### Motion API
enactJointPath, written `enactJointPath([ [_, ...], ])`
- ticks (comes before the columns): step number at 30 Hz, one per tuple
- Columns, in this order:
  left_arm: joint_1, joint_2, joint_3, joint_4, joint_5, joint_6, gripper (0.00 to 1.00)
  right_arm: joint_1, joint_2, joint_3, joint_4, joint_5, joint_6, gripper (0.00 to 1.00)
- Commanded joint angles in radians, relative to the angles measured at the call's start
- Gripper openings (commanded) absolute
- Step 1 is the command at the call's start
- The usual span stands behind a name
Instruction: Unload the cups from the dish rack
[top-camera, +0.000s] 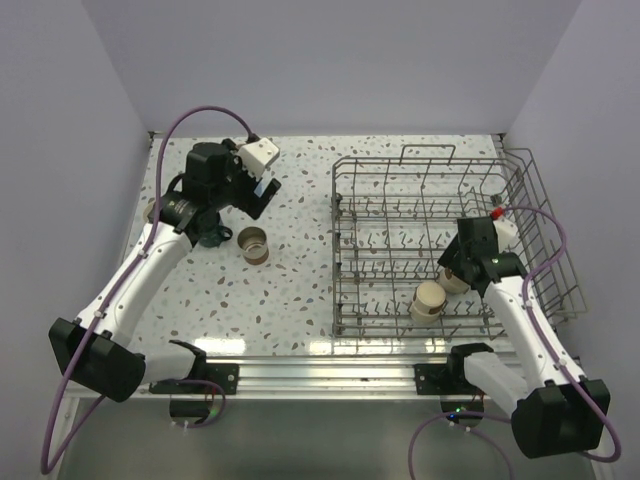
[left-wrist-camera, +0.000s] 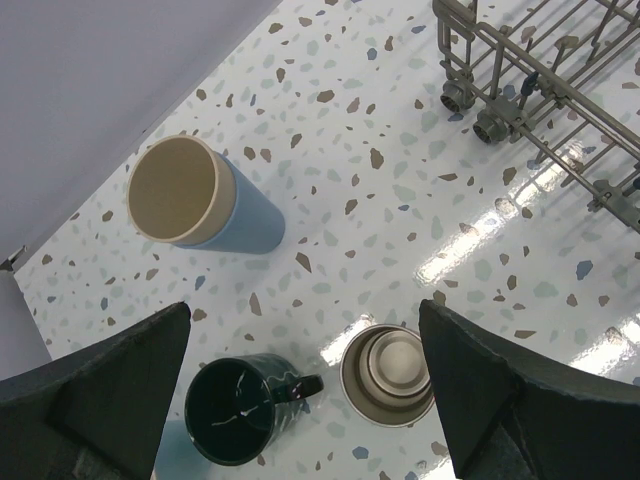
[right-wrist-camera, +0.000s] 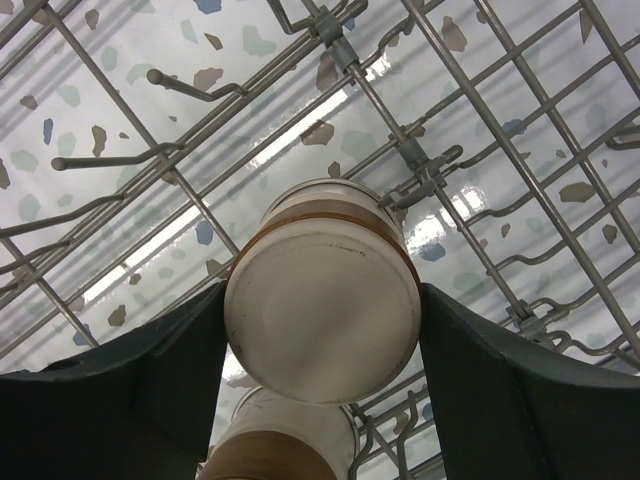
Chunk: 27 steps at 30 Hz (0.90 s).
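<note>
Two beige-and-brown cups stand inverted in the dish rack (top-camera: 420, 161). My right gripper (right-wrist-camera: 322, 300) flanks one cup (right-wrist-camera: 322, 335), and the pads have closed on it. I should lift straight off the tines (right-wrist-camera: 110, 160), sparing its neighbour. Beyond, my left gripper (left-wrist-camera: 303, 330) hangs spread and empty.

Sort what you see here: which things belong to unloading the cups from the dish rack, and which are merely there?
Belongs to the job: dish rack; beige-and-brown cup in the rack; second cup next to it; light blue tumbler, dark teal mug and short brown cup outside the rack.
Merely there: purple cables; speckled table; metal rail at the near edge.
</note>
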Motion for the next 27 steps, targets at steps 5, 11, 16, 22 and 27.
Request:
enactJointPath([
  [5,-0.001,-0.024,-0.001,0.037,0.029,-0.025,1.00,-0.005,-0.050,0.009,0.008,0.043,-0.013,0.32],
  [11,0.016,-0.021,-0.012,0.043,0.112,-0.029,1.00,-0.005,-0.151,0.129,-0.058,0.104,-0.105,0.08],
  [16,0.048,-0.015,-0.018,0.040,0.344,-0.010,0.99,-0.003,-0.182,0.265,-0.081,0.101,-0.199,0.08],
  [22,0.103,-0.015,-0.016,0.008,0.699,0.049,0.94,-0.005,-0.167,0.380,-0.038,-0.021,-0.327,0.06],
  [27,0.129,-0.018,-0.010,-0.014,0.848,0.072,0.84,-0.005,-0.118,0.439,0.120,-0.389,-0.350,0.01],
])
